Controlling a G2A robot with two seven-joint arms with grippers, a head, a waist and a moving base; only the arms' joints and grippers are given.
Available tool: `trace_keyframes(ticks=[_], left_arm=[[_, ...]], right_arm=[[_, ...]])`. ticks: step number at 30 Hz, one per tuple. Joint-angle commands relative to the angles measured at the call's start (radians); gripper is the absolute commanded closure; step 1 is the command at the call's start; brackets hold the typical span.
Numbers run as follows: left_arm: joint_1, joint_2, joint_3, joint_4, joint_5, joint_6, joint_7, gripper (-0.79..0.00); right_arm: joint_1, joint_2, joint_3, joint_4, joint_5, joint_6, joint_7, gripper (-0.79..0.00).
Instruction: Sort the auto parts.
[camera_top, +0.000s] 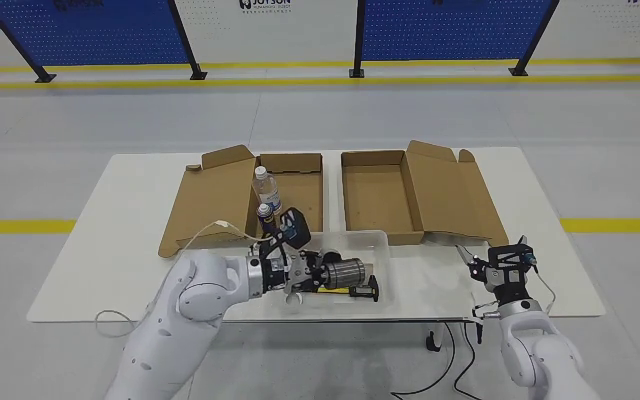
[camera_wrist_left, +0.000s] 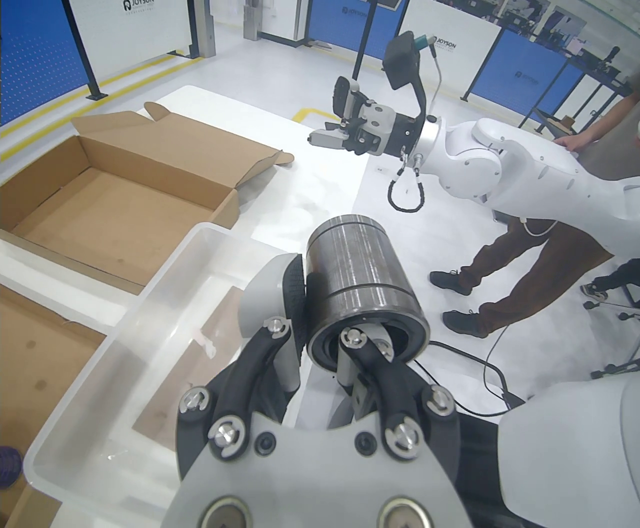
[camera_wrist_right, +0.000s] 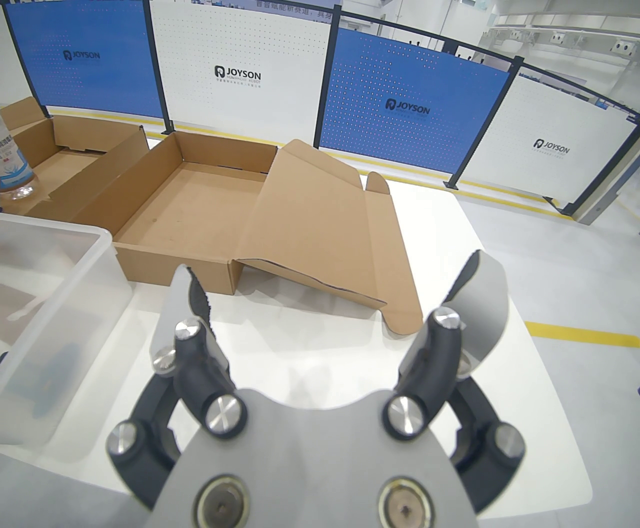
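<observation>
Progress: early, no parts seen in right box (camera_top: 375, 195) or left box (camera_top: 215, 205) | left gripper (camera_wrist_left: 330, 320) pinches cylinder (camera_wrist_left: 362, 280) by its wall, one finger in the bore, over bin (camera_top: 370, 236) at table's 6 o'clock | black part (camera_top: 362, 292) left in bin | right gripper (camera_wrist_right: 332, 280) at 4 o'clock, jaws wide, empty | bottles (camera_top: 265, 185) at left box may crowd a drop.

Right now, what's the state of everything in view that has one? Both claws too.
Left claw: shut on the grey metal cylinder.
Grey metal cylinder: held by its wall at one end.
Right claw: open, empty.
Brown cardboard box by the left arm: open, lid folded back.
Brown cardboard box by the right arm: open, lid folded back, nothing inside.
Clear plastic bin: uncovered.
Clear plastic bottle: upright, capped.
</observation>
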Motion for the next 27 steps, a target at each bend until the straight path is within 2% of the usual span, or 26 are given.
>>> trace_keyframes(ticks=[1, 7, 16, 19, 27], left_arm=[[-0.018, -0.001, 0.013, 0.016, 0.004, 0.012, 0.014, 0.000], [-0.066, -0.006, 0.055, 0.071, 0.039, 0.032, 0.051, 0.000], [-0.191, -0.028, 0.131, 0.264, 0.151, 0.140, 0.148, 0.000], [-0.230, -0.038, 0.149, 0.320, 0.156, 0.201, 0.192, 0.000], [-0.322, -0.066, 0.183, 0.469, 0.195, 0.432, 0.270, 0.000]], right_arm=[[0.000, 0.000, 0.000, 0.000, 0.000, 0.000, 0.000, -0.785], [0.000, 0.000, 0.000, 0.000, 0.000, 0.000, 0.000, -0.785], [0.000, 0.000, 0.000, 0.000, 0.000, 0.000, 0.000, -0.785], [0.000, 0.000, 0.000, 0.000, 0.000, 0.000, 0.000, -0.785], [0.000, 0.000, 0.000, 0.000, 0.000, 0.000, 0.000, -0.785]])
